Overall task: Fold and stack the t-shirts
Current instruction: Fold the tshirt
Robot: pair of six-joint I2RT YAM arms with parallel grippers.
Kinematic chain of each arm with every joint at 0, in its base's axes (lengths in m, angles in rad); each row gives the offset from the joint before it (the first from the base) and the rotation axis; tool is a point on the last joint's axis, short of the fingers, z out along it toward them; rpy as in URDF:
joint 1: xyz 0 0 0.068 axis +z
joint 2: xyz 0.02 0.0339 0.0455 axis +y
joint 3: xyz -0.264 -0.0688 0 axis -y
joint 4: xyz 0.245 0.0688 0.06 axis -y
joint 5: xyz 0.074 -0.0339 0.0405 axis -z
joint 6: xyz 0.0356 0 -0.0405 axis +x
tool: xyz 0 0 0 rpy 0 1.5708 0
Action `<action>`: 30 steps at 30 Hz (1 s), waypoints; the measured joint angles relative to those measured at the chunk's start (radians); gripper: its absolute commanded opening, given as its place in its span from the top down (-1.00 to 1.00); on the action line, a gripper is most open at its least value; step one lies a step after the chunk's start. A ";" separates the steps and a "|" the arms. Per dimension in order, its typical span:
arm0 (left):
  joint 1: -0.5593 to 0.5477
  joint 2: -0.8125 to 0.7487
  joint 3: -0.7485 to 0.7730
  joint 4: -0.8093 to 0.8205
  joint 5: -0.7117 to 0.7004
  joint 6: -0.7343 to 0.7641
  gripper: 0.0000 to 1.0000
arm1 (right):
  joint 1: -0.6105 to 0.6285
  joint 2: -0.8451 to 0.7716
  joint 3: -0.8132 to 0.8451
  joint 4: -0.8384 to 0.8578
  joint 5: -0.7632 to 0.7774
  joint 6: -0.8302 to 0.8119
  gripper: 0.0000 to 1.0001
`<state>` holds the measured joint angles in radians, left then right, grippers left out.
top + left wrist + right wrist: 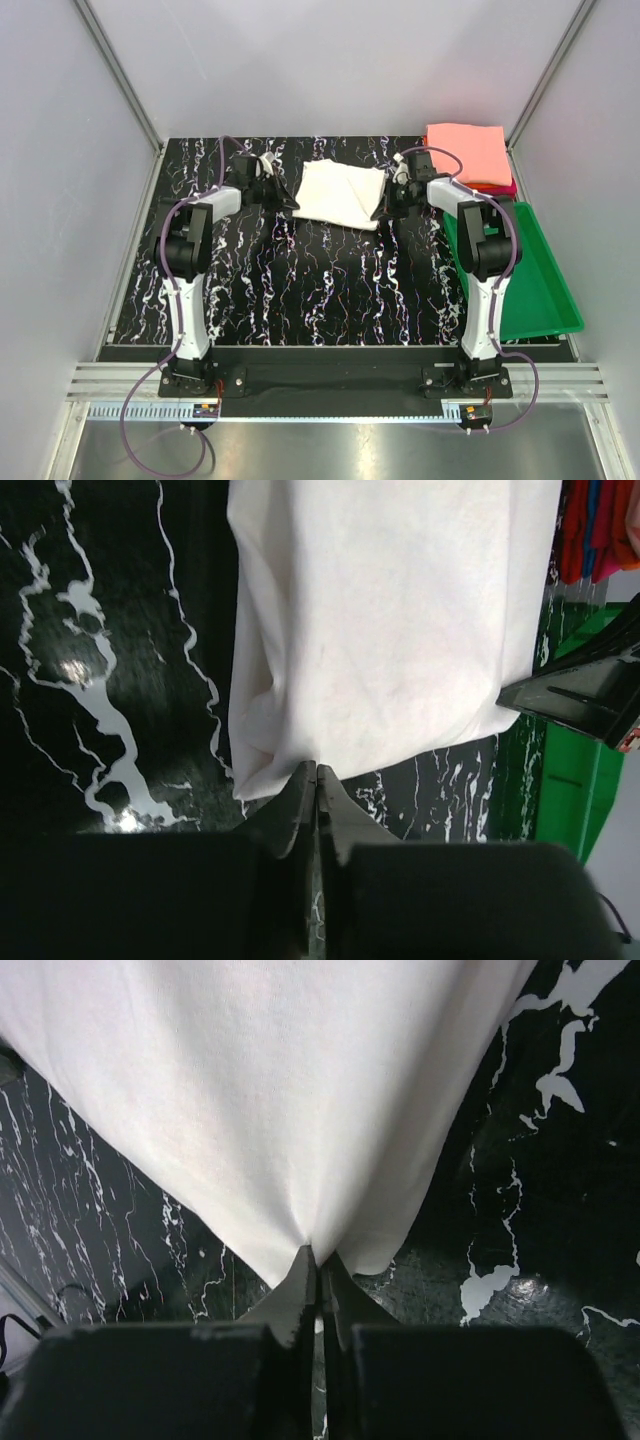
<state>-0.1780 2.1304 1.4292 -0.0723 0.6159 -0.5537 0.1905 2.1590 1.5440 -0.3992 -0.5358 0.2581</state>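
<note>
Cream-white t-shirt (342, 193) lies folded on the black marbled table (300, 290), at 12 o'clock from the table's middle in the top view. The left gripper (316, 778) meets it at the shirt's 8 o'clock side. Its jaws are drawn together to a thin slit, and the fingertips (295, 805) nip the cloth's edge just beside a corner. The right gripper (320, 1258) meets the shirt at its 4 o'clock side. Its jaws are pressed together too, with the fabric gathered to a point between the fingers (295, 1295) and creases fanning away from the pinch. Between the two grippers the shirt has a diagonal crease running from the right gripper's pinch.

At 2 o'clock from the table's middle sits a stack of folded shirts, a salmon-pink t-shirt (467, 152) on top and a red t-shirt (503, 187) showing under its near edge. The left wrist view shows further orange and red layers at the stack's side.

A green plastic tray (535, 295) lies at 3 o'clock along the table's right edge. The right arm's upper links cross its left rim in the top view. The stack lies at the tray's far end, and whether it touches the rim I cannot tell.
</note>
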 measured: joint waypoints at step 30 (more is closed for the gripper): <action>-0.102 -0.184 -0.207 -0.009 -0.146 0.092 0.04 | -0.007 -0.503 -0.412 0.002 0.135 0.103 -0.17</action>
<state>-0.2802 1.9465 1.2224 -0.0814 0.4694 -0.4614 0.1837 1.6562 1.1324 -0.3969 -0.4011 0.3607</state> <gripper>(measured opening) 0.479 0.580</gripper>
